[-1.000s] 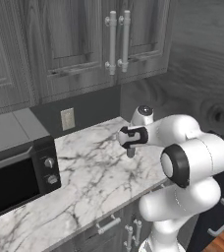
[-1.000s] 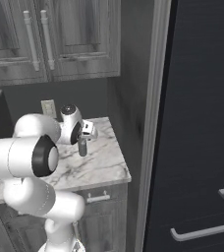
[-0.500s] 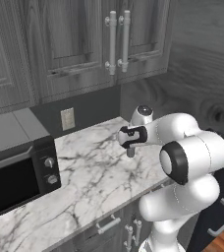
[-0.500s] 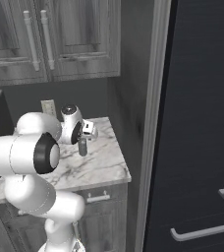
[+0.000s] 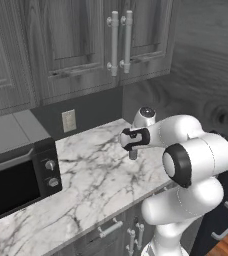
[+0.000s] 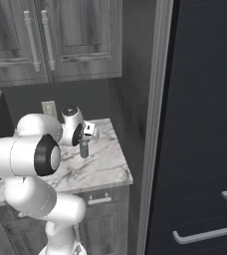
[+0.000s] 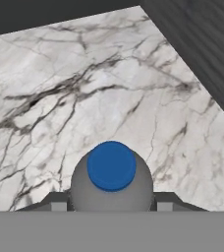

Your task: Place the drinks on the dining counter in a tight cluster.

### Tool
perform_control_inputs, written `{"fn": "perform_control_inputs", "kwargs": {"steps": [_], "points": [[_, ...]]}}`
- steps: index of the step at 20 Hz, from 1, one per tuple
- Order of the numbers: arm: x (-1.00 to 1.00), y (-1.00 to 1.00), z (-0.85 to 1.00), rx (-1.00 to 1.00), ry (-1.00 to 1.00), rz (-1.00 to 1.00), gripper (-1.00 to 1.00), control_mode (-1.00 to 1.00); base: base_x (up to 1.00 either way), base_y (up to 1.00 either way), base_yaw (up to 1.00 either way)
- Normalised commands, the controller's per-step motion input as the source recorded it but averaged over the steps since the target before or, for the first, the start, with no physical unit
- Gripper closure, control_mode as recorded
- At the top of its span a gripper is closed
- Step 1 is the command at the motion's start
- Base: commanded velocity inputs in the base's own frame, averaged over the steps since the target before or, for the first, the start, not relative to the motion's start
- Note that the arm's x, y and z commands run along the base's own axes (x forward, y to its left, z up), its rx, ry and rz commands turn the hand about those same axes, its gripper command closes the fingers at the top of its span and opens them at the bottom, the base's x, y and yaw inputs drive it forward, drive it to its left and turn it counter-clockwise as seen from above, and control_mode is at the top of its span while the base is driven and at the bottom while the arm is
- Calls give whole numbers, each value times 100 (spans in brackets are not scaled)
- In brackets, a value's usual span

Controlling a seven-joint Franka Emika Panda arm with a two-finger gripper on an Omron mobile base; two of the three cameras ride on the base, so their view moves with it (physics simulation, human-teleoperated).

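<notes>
The small grey bottle, blue-capped, stands upright on the marble bench near the bench's right end, close to the dark side wall. The gripper is lowered over it, one finger on each side of its body; the jaws appear clenched on the bottle, though actual contact cannot be confirmed. A microwave sits well apart on the same bench, below grey cabinets.
</notes>
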Motion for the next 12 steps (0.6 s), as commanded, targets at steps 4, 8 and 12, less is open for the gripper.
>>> {"fn": "perform_control_inputs", "kwargs": {"steps": [4, 8, 12], "points": [[-45, 0, 1, 0, -10, 0, 100, -100, 0, 0, 0], [-91, 0, 21, 1, -20, 0, 100, -100, 0, 0, 0], [-69, 0, 55, 0, -14, 0, 100, -100, 0, 0, 0]]}}
